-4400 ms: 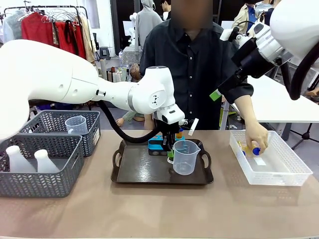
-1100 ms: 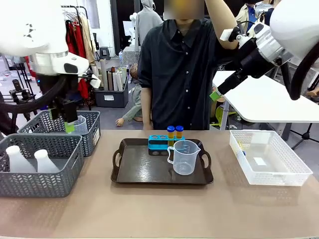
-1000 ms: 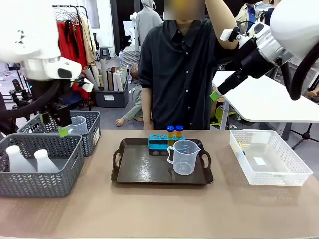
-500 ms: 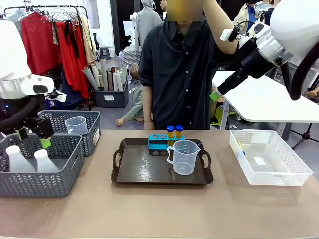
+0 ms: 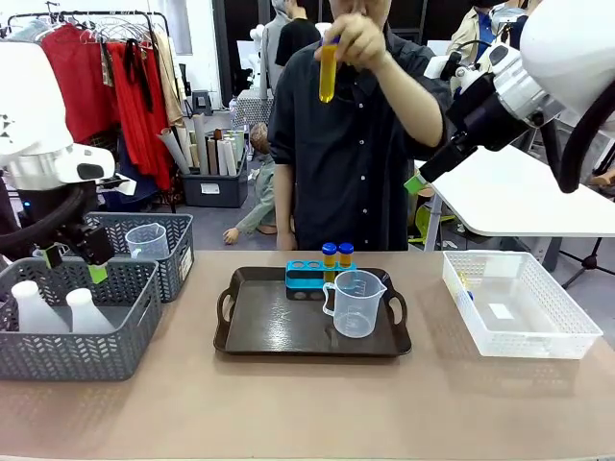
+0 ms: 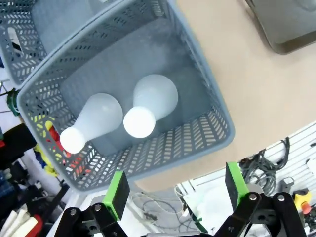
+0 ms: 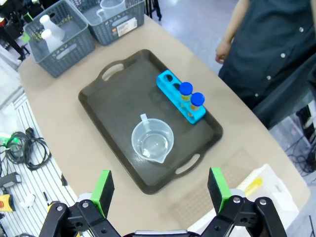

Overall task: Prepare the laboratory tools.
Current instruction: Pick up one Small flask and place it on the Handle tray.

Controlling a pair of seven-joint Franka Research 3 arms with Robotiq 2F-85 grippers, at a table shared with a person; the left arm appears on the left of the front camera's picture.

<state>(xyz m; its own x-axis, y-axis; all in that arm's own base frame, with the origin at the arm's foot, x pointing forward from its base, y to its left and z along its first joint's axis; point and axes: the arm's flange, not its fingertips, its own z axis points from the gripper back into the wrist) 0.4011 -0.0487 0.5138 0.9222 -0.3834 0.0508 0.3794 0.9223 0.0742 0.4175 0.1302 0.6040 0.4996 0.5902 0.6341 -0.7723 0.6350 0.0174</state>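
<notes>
Amber-yellow tube (image 5: 328, 75) is upright, raised high in the person's hand (image 5: 357, 38) at the far side and well above the surface (image 5: 288, 403). Its top end is hidden by the fingers.

Two racked tubes (image 5: 330, 255) with blue caps and the same amber liquid stand side by side in a blue rack (image 5: 306, 274) at the far edge of the dark tray (image 5: 259, 331). The clear graduated beaker (image 5: 357, 305) with handle stands upright on the tray just in front of the rack. A loose tube (image 7: 253, 186) lies flat in the white bin (image 5: 577, 331), to the right of the tray.

Two translucent white conical flasks (image 6: 148, 101) stand upright, close together, in the near grey basket (image 5: 115, 355) on the robot's left. The far grey basket (image 5: 178, 259) behind it holds a second beaker (image 5: 146, 240).

Left gripper (image 6: 175, 190) points down with fingers spread wide and nothing between the green pads. It hovers over the near grey basket, clear of the flasks. The left arm comes in from picture left with the wrist bent down.

Right gripper (image 7: 160, 190) has its fingers spread and empty. It is held high on the right, looking down at the tray and bin, well apart from all the tools.
</notes>
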